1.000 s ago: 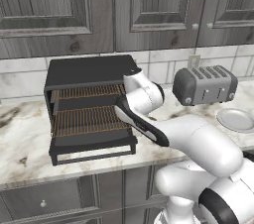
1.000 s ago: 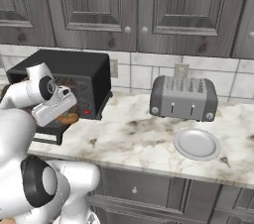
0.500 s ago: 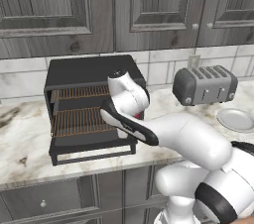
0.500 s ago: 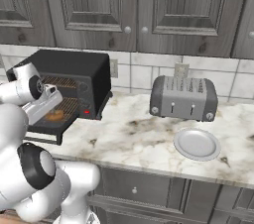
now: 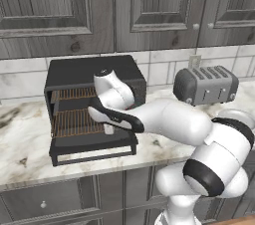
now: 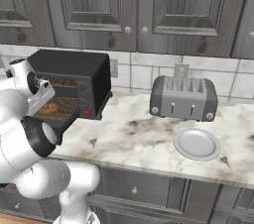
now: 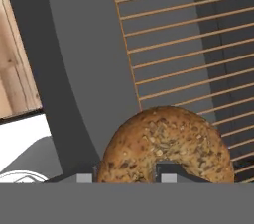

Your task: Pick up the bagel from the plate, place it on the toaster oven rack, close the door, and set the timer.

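**Bagel gripped over the oven rack**

Gripper [image 7: 126, 177] is clamping the bagel [image 7: 166, 146], its two fingertips [image 7: 168, 177] pressing against the speckled golden-brown ring, which is sitting right at the tips in the hand view. Just beyond the bagel, the toaster oven rack [image 7: 198, 44] is lying under the hand, its thin copper wires running across, with the grey oven door alongside it.

In the left base view the gripper [image 5: 108, 128] is hanging low over the near right part of the rack [image 5: 74, 122], with the door [image 5: 94, 152] lying open and flat below and in front of it. The toaster oven [image 5: 94, 72] is standing directly behind the hand.

In the right base view the bagel [image 6: 48, 110] is showing just past the hand, at the oven mouth. The plate [image 6: 197, 144] is lying well away from the gripper on the counter [image 6: 134, 141], in front of the silver toaster [image 6: 183, 98].
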{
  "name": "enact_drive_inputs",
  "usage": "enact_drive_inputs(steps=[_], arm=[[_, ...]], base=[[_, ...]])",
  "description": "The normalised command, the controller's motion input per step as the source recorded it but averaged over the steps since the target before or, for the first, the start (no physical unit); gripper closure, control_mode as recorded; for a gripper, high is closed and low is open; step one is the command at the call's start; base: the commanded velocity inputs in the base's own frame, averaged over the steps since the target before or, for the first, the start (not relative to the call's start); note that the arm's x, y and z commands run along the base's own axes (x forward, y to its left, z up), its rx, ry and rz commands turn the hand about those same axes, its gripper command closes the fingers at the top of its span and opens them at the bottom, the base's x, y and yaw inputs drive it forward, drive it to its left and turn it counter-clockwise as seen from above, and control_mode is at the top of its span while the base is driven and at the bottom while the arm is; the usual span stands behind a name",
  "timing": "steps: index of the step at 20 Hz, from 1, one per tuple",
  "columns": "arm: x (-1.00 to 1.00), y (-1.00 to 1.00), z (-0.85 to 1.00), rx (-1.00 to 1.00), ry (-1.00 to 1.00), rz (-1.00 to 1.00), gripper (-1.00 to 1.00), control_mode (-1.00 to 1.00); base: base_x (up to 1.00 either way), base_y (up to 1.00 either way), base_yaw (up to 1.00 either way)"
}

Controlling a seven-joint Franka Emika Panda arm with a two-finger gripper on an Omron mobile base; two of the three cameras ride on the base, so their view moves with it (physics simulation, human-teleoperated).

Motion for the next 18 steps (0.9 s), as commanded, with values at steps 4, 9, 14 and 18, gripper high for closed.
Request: enact_drive_inputs(steps=[4, 9, 14, 18], arm=[[0.45, 0.41, 0.0, 0.0, 0.0, 0.05, 1.0, -1.0], [0.36, 0.28, -0.12, 0.0, 0.0, 0.03, 1.0, -1.0], [0.31, 0.16, -0.28, 0.0, 0.0, 0.02, 1.0, -1.0], [0.2, 0.08, -0.34, 0.0, 0.0, 0.0, 1.0, -1.0]], base=[[0.0, 0.0, 0.0], [0.0, 0.0, 0.0], [0.0, 0.0, 0.0], [0.0, 0.0, 0.0]])
